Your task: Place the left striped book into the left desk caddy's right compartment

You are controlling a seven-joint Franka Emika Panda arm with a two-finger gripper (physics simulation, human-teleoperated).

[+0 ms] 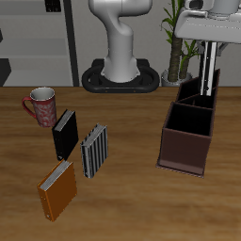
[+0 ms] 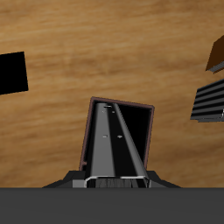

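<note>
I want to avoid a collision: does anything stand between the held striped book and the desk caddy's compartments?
Nothing visible does. The gripper holds the left striped book upright above the far end of the left desk caddy, whose compartments look empty. The other striped book and the mug stand well aside.

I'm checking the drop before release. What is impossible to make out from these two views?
- Exterior view: the gripper holding the left striped book is cut off by the top edge, and its fingers are too small to judge.
- Exterior view: that book hides part of the left desk caddy, so the compartment beneath is unclear.
- Wrist view: the orange book and other striped book are cut off by the right edge.
</note>
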